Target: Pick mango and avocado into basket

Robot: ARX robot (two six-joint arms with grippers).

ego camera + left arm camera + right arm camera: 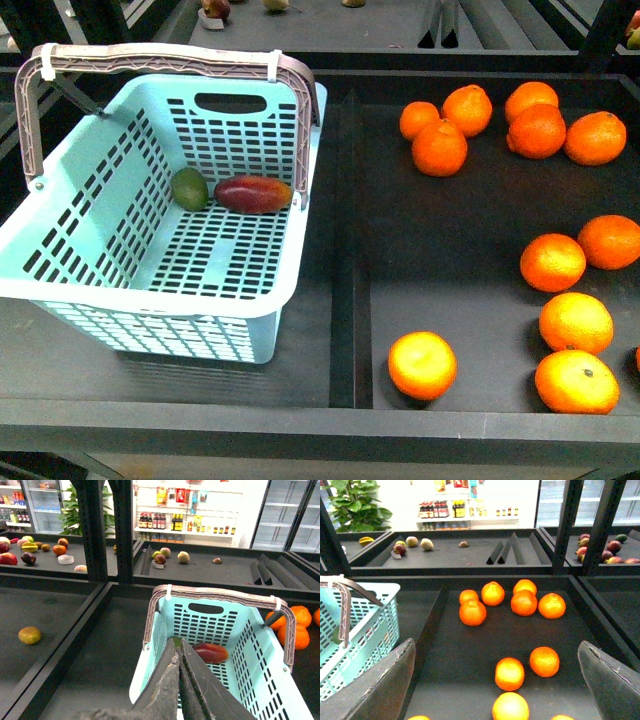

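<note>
The pale turquoise basket point(285, 255) stands on the left shelf bay. Inside it, at the far wall, the deep red mango point(252, 193) lies next to the green avocado point(189, 188), almost touching. In the left wrist view the basket point(270, 680) and mango point(210, 652) show beyond my left gripper point(178, 641), which is shut and empty above the basket's near rim; the avocado point(176, 641) only peeks out behind the fingertips. My right gripper point(495, 680) is open and empty above the oranges. Neither arm shows in the front view.
Several oranges point(422, 365) lie scattered in the right bay, also in the right wrist view point(509, 673). A raised black divider point(345, 250) separates the bays. The basket's grey-brown handle point(170, 58) stands upright. A lone fruit point(29, 635) lies in the bay left of the basket.
</note>
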